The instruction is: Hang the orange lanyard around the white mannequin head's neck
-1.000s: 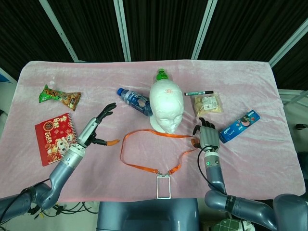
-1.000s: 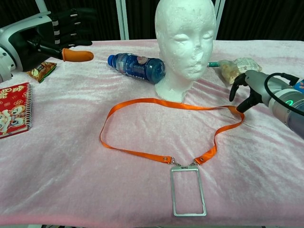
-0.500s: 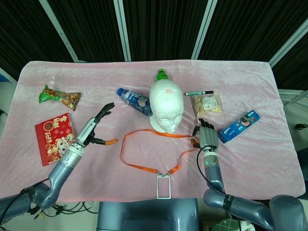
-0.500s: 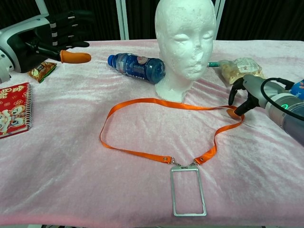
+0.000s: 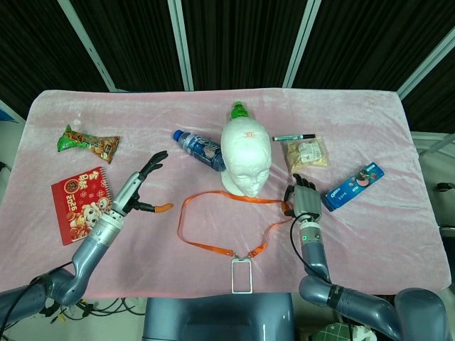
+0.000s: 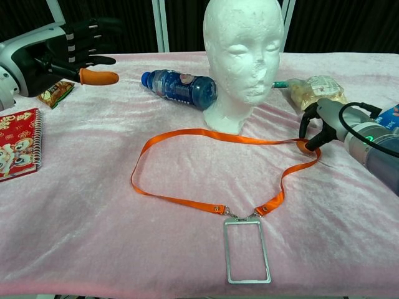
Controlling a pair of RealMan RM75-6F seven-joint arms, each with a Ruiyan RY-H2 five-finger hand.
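My right hand (image 6: 330, 121) sits low at the right edge of the chest view, fingers curled down over the far right bend of the orange lanyard (image 6: 187, 202). The dark fingertips (image 6: 307, 144) touch the strap there, but I cannot tell whether they have actually pinched it or only rest on it. In the head view the same hand (image 5: 301, 199) lies just right of the strap's right corner, below the snack bag (image 5: 307, 153).

My left hand (image 6: 59, 50) hangs in the air at the upper left of the chest view, fingers spread apart and holding nothing; its orange thumb tip sticks out toward the middle of the frame. In the head view it (image 5: 136, 190) floats between the red notebook (image 5: 80, 203) and the lanyard's left curve, well apart from the strap.

The lanyard lies flat on the pink-covered bench (image 5: 370, 234) as an open loop in front of the white mannequin head (image 6: 243, 56), its upper run passing just beside the base of the neck. Its clear badge holder (image 6: 247, 250) rests at the lower centre. A blue water bottle (image 6: 181, 89) lies on its side against the head's left, with a green-capped bottle (image 5: 239, 111) behind. A marker (image 5: 292, 137), a blue cookie pack (image 5: 352, 187) and a green snack packet (image 5: 88, 143) lie further off.
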